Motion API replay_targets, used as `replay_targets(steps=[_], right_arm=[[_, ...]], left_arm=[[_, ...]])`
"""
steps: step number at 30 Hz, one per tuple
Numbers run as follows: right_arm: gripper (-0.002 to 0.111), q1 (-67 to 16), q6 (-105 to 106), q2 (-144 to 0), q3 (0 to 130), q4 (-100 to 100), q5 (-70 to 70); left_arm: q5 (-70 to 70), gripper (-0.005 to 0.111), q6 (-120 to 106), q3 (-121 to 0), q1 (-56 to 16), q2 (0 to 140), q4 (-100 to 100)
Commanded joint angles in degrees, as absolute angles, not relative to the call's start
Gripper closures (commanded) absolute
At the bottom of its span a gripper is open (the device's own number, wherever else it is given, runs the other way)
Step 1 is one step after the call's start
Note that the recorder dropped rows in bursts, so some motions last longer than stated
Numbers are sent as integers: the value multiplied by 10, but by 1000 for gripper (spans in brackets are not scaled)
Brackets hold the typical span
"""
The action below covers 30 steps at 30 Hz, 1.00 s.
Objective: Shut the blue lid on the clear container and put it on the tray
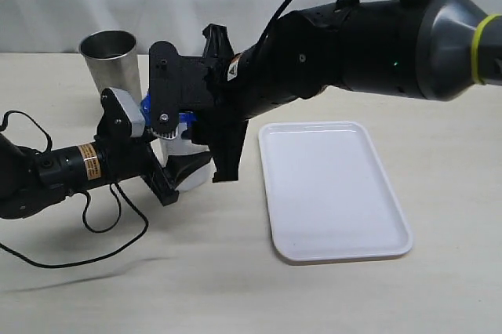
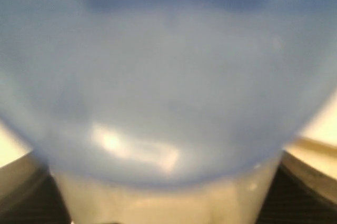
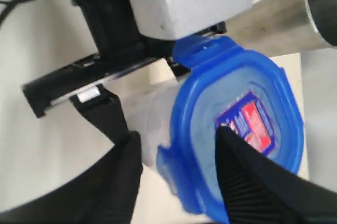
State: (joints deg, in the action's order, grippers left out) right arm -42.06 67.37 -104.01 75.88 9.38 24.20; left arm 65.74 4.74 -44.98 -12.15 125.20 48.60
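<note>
We see the left gripper [image 1: 182, 165] clenched on the clear container [image 1: 188, 176], its dark fingers [image 3: 105, 116] pressed against opposite sides of the translucent wall. In the left wrist view the container fills the space between the two pads. The right gripper [image 3: 177, 133] has its fingers parted. One finger [image 3: 247, 182] lies across the top of the blue lid [image 3: 242, 129], its tip at the edge of the red-and-blue sticker [image 3: 250, 124]. The other finger sits outside the lid's rim, beside a side flap, so part of the lid lies between them. We cannot tell whether either finger presses on the lid. We count one lid, one clear container, one tray [image 1: 329, 185], one steel cup [image 1: 110, 63] and two grippers. Two of the lid's snap flaps are in view, the one by the left gripper's body standing up. The lid sits on the container's mouth, and the container is held tilted just above the table [image 1: 392, 295], left of the tray and apart from it, with the cup close behind. The left arm reaches in low from the left edge, roughly level with the table. The right arm comes from the upper right, passes beyond the tray's far edge and angles down onto the lid.
</note>
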Motion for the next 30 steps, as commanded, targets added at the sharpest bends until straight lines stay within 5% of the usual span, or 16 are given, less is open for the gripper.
replay_targets(steps=[1, 8, 17, 30], right_arm=[[59, -421, 664, -994, 753, 172, 273], [59, -411, 621, -914, 778, 216, 310], [62, -360, 604, -989, 984, 214, 643], [63, -362, 630, -1110, 1017, 131, 627]], left_arm=[[688, 107, -121, -448, -134, 1252, 526], [690, 107, -197, -448, -134, 1252, 534], [692, 107, -197, -448, -134, 1252, 565], [693, 107, -197, -448, -134, 1252, 580]])
